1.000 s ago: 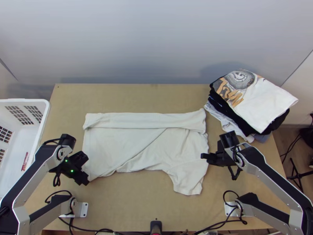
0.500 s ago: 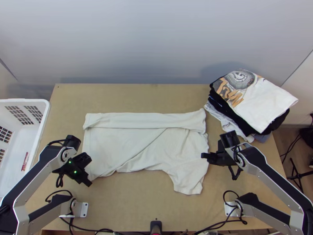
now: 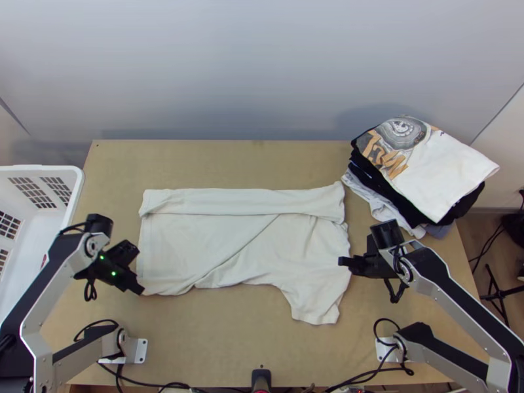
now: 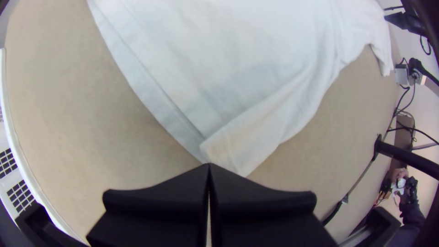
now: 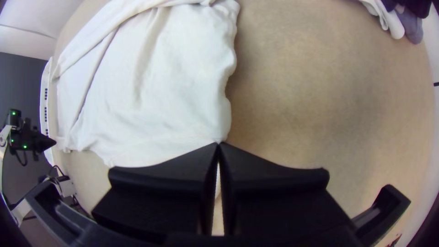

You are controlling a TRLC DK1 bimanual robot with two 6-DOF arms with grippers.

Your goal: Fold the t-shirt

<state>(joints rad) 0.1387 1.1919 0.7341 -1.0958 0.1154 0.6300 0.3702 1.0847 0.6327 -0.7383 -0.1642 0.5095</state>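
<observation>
A cream t-shirt (image 3: 203, 245) lies nearly flat with a long strip folded over along its far side and a sleeve reaching towards the near edge. At its near-left corner is my left gripper (image 3: 139, 289). In the left wrist view, that gripper (image 4: 209, 165) is shut on the corner of the shirt (image 4: 228, 68). My right gripper (image 3: 340, 261) is over at the shirt's right edge, beside the sleeve. Its tips (image 5: 218, 144) are together in the right wrist view, shut on the edge of the cloth (image 5: 160, 91).
Folded clothes (image 3: 432, 170) are stacked at the far right of the table (image 3: 216, 160), with a white printed shirt on top. A white plastic basket (image 3: 72, 187) stands along the left side. Cables run by the near edge.
After a small shift right, my left gripper has moved left and a bit away from the near edge, the shirt's corner shifting with it. My right gripper has moved very slightly right.
</observation>
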